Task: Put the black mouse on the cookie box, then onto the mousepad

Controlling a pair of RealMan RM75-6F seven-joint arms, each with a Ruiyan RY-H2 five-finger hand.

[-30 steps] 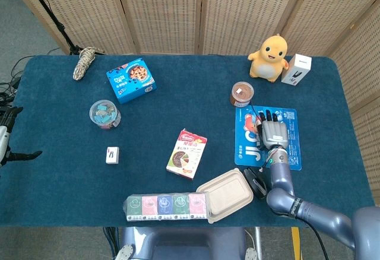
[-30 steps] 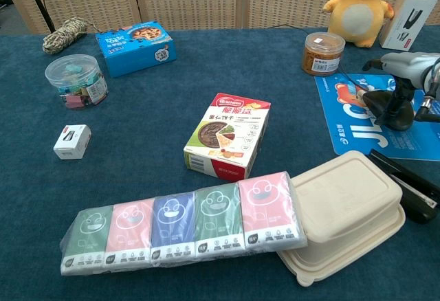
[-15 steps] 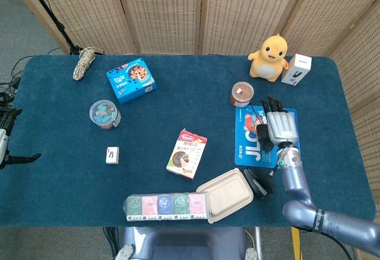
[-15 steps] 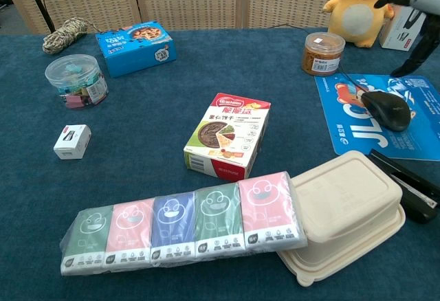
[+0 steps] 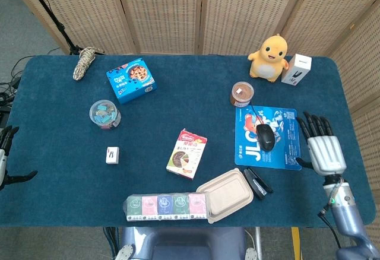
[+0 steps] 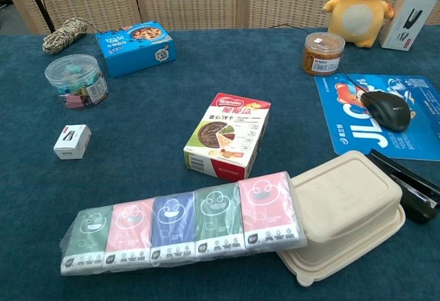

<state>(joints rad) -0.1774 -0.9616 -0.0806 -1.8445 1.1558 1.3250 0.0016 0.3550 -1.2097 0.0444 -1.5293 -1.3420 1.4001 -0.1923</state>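
Note:
The black mouse (image 5: pixel 265 136) lies on the blue mousepad (image 5: pixel 284 152), its cord running up toward the jar; in the chest view the black mouse (image 6: pixel 386 109) rests on the mousepad (image 6: pixel 347 119) at the right. The blue cookie box (image 5: pixel 131 79) sits at the far left of the table, seen again as the cookie box (image 6: pixel 135 47) in the chest view. My right hand (image 5: pixel 322 146) hovers off the mousepad's right edge, fingers spread, holding nothing. My left hand (image 5: pixel 5 153) shows at the left frame edge over the table's left edge, fingers apart and empty.
A red-and-white snack box (image 5: pixel 186 154) lies mid-table. Near the front edge are a beige clamshell container (image 5: pixel 225 195), a tissue multipack (image 5: pixel 166 207) and a black stapler (image 5: pixel 257 183). A brown jar (image 5: pixel 241 94), yellow plush (image 5: pixel 271 57), white box (image 5: pixel 296 69), clip tub (image 5: pixel 104 114), small white box (image 5: pixel 112 155) and twine (image 5: pixel 85 62) stand around.
My right hand has lifted off the mouse and drawn back to the right, past the mousepad's edge and out of the chest view. The mouse stays on the mousepad.

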